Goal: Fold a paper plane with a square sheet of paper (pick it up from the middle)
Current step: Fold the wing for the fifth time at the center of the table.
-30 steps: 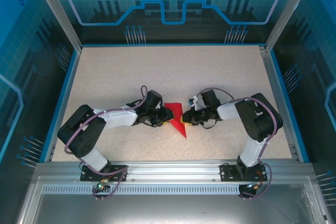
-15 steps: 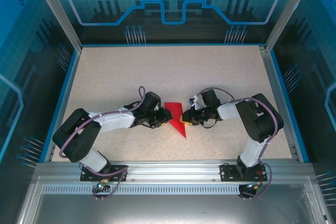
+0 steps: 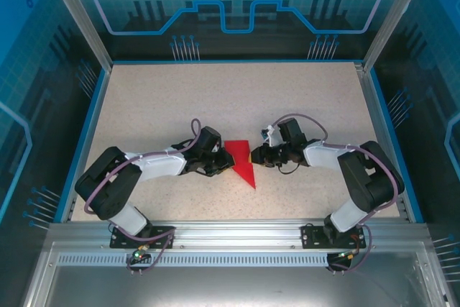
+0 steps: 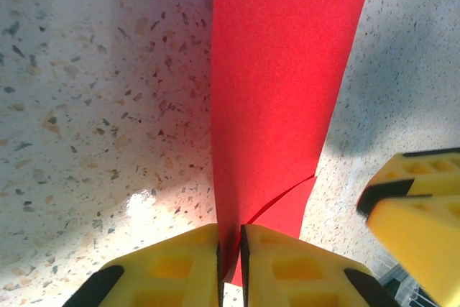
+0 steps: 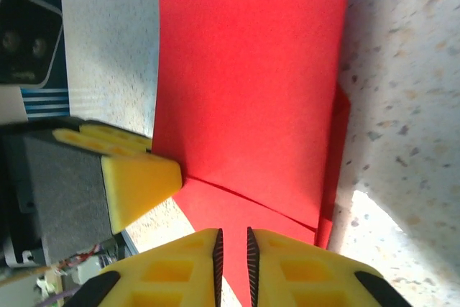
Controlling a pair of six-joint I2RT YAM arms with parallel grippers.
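The square sheet of paper (image 3: 243, 159) lies on the table as a creased red wedge, its tip pointing toward the near edge. My left gripper (image 3: 228, 162) comes at its left side. In the left wrist view that gripper (image 4: 230, 231) is shut on a raised fold of the paper (image 4: 280, 91). My right gripper (image 3: 255, 154) sits at the paper's right edge. In the right wrist view its jaws (image 5: 233, 232) stand almost together, with flat red paper (image 5: 251, 84) showing through the slit and nothing visibly pinched. The left fingers (image 5: 136, 177) touch the crease there.
The speckled tabletop (image 3: 237, 98) has blue rails along its left and right sides. A metal frame post (image 3: 75, 12) and glass walls enclose it. Both arm bases are bolted at the near edge.
My left gripper has closed on the paper's fold. The right gripper has lifted a little, and its elbow has swung outward to the right.
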